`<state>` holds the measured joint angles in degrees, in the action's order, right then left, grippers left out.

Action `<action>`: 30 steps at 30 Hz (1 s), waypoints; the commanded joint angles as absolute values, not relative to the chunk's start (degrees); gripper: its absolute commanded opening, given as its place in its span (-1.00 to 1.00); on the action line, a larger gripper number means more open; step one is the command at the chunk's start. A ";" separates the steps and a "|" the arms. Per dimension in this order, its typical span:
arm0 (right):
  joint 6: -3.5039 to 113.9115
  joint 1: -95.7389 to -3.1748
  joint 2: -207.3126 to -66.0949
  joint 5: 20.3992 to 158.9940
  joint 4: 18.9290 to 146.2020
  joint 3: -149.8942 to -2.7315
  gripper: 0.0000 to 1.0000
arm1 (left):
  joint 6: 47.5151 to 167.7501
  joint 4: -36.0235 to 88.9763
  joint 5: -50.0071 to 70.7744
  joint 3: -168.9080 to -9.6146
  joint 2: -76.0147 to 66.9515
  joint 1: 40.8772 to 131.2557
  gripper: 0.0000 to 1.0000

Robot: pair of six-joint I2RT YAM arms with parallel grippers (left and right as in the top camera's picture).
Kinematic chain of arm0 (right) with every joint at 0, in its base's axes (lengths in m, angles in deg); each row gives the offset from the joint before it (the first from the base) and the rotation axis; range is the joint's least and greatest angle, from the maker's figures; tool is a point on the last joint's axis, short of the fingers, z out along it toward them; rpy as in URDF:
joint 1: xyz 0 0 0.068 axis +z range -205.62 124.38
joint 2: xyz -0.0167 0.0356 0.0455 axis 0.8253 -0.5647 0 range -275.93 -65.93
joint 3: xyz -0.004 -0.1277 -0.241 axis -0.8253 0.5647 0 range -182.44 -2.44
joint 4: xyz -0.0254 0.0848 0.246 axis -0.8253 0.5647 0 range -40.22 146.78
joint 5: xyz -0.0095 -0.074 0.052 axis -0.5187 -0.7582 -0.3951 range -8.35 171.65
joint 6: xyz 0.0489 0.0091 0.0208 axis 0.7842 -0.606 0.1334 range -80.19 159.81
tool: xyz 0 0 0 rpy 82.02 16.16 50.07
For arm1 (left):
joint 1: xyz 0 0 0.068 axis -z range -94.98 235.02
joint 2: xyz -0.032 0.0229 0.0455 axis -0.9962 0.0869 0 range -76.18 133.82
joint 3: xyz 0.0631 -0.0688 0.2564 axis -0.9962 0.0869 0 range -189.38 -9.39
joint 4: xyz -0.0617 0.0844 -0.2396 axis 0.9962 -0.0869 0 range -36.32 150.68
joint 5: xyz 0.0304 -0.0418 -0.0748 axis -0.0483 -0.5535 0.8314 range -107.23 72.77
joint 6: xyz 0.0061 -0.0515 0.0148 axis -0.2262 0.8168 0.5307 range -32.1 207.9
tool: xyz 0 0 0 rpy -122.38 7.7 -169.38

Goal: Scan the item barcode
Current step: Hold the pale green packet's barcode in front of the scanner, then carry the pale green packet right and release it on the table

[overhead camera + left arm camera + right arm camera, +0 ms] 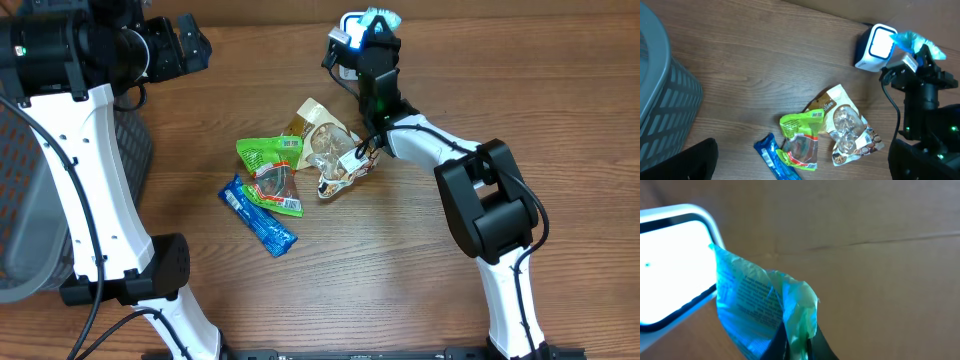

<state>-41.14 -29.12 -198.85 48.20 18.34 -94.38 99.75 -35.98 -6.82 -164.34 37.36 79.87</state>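
At bench (400, 290) far edge, by scanner (875, 46) | R tool (373, 32) clamped on teal packet (760, 305), held at lit window, prob. so code reads | L tool (188, 45) jaws apart, empty, parked clear | other snacks (300, 165) wait mid-bench

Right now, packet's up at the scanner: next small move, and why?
Probably nudge the packet further across the scanner, turning its printed face toward it. The right claw pinches it, but only its edge overlaps the lit window and the film is creased.
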 commanded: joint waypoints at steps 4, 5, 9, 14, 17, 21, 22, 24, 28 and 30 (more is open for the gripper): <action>-20.79 -26.32 -180.32 48.64 47.34 -95.47 -0.92 | 99.47 -35.98 -7.34 -164.23 37.84 79.78 1.00; -14.85 -26.32 -178.00 49.58 51.52 -95.47 -0.92 | 99.49 -35.98 -7.34 -164.23 37.84 79.78 0.99; 18.57 -29.27 -164.69 61.38 71.17 -95.47 -0.92 | 99.49 -35.98 -7.32 -164.23 37.82 79.78 1.00; 45.76 -38.06 -156.95 72.40 90.44 -95.47 -0.92 | 99.49 -35.98 -7.34 -164.23 37.82 79.78 1.00; 56.32 -45.64 -156.80 73.36 100.50 -95.30 -0.92 | 99.49 -35.98 -7.34 -164.23 37.82 79.78 1.00; 58.05 -57.07 -159.53 86.06 103.06 -90.73 -0.92 | 99.49 -35.98 -7.34 -164.23 37.84 79.78 1.00; 58.05 -60.27 -160.82 89.51 103.01 -89.24 -0.93 | 99.49 -35.98 -7.32 -164.23 37.82 79.78 1.00; 58.07 -64.07 -162.81 92.66 103.03 -87.56 -0.92 | 99.49 -35.98 -7.32 -164.23 37.82 79.78 1.00; 57.56 -70.69 -169.76 97.40 103.03 -86.12 -0.92 | 99.49 -35.98 -7.34 -164.23 37.84 79.78 1.00; 56.86 -71.35 -171.45 97.38 102.99 -85.68 -0.92 | 99.49 -35.98 -7.34 -164.23 37.84 79.78 1.00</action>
